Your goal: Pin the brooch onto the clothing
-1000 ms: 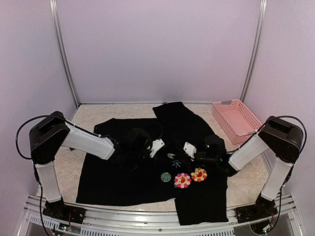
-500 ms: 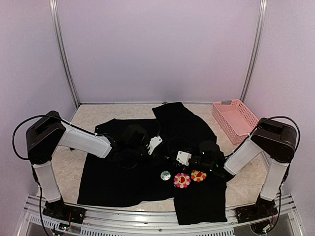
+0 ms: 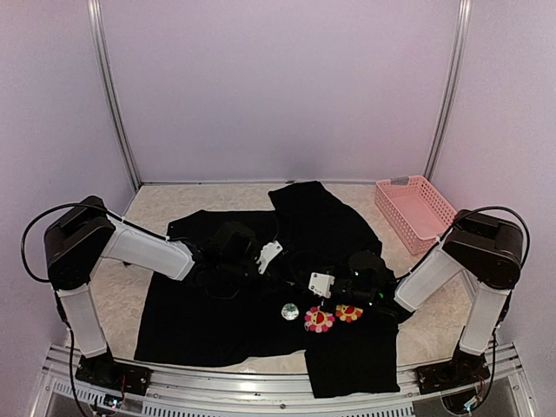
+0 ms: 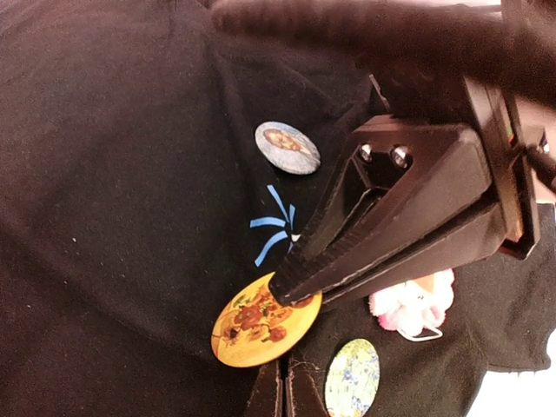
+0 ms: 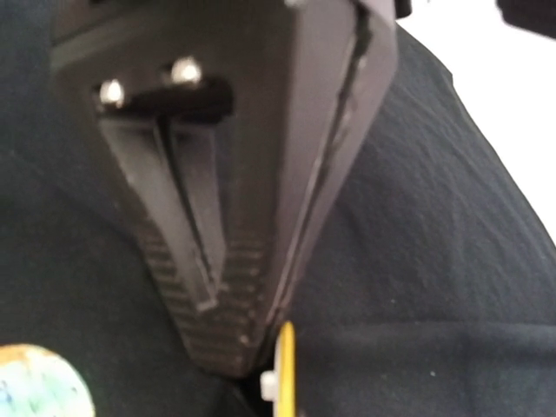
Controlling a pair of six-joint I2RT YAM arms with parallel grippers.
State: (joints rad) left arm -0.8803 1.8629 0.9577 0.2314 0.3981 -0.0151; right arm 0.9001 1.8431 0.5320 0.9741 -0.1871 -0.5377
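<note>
The clothing is a black shirt spread flat, with a light-blue star mark on its front. The brooch is a yellow disc painted with sunflowers. My right gripper is shut on its upper edge, just below the star. The right wrist view shows the brooch edge-on at my right gripper. My left gripper is shut on a pinch of shirt fabric right below the brooch. Seen from above, the left gripper and right gripper meet mid-shirt.
On the shirt are a pink flower badge, an orange flower badge, a round badge and a portrait badge. A pink basket stands at the back right. Metal posts frame the back corners.
My right gripper has moved left and nearer, onto the star mark, which it now hides from above. The left gripper has shifted only slightly left.
</note>
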